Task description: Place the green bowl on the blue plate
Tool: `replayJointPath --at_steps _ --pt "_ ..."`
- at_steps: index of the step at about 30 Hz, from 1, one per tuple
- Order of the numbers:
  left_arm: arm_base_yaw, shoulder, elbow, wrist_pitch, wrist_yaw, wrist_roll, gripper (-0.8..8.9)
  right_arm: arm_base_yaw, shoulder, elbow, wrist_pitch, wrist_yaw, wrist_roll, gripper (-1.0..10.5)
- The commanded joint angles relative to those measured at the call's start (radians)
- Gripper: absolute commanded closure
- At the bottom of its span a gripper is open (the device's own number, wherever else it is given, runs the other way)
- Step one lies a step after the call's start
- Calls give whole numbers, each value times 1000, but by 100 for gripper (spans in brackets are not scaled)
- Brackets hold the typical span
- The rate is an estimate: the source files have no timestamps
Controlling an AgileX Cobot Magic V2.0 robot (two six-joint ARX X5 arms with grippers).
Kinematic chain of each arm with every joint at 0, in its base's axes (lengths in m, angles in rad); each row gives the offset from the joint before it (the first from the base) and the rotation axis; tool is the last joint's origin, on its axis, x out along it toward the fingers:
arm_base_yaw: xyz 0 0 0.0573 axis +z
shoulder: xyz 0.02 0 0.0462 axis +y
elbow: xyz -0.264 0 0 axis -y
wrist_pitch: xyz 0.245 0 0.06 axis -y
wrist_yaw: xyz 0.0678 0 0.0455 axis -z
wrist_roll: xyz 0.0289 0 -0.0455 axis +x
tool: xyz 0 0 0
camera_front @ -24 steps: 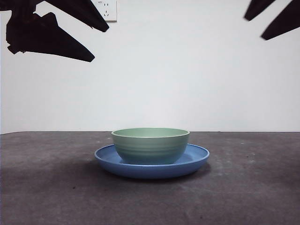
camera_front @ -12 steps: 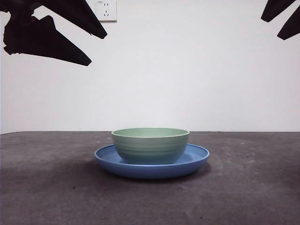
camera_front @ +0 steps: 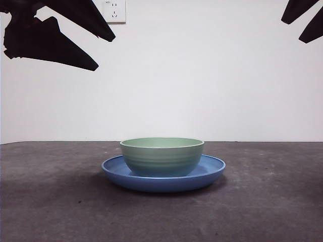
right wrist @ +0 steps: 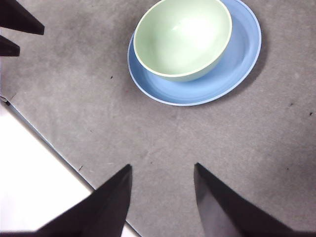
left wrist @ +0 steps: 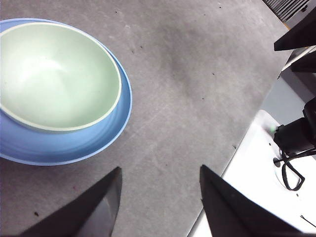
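1. Seated upright inside the blue plate (camera_front: 212, 169), near the middle of the tabletop (camera_front: 50, 201): the green bowl (camera_front: 161, 156), its base within the raised rim and set a little off the plate's centre.
2. Judged complete: placing step over, nothing left in either grip, retreat the step in hand.
3. Called for next, by this reading: no more than holding both arms clear of the crockery, with no further contact.
4. Raised high and well apart from the bowl: the left pincer (left wrist: 158, 197), jaws spread, empty, bowl and plate lying beyond its tips toward one side.
5. Likewise lifted, spread and empty: the right pincer (right wrist: 163, 197), bowl and plate well ahead of its jaws over bare tabletop.
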Motion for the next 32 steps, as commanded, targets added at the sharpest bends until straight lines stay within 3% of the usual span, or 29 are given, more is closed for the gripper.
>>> replayJointPath --at_steps 1,3,5,7,32 --pt "-5 5 6 10 -3 1 567 7 8 14 10 2 -11 747" --pt "-5 5 6 10 -3 0 578 7 8 14 7 0 -11 782" --pt "-5 6 6 10 -3 1 690 7 8 14 -2 -1 -12 940" --pt "-5 5 6 11 -3 1 807 7 8 14 -5 0 -12 936" --pt "-5 5 6 14 -3 1 799 6 8 14 15 3 -12 936"
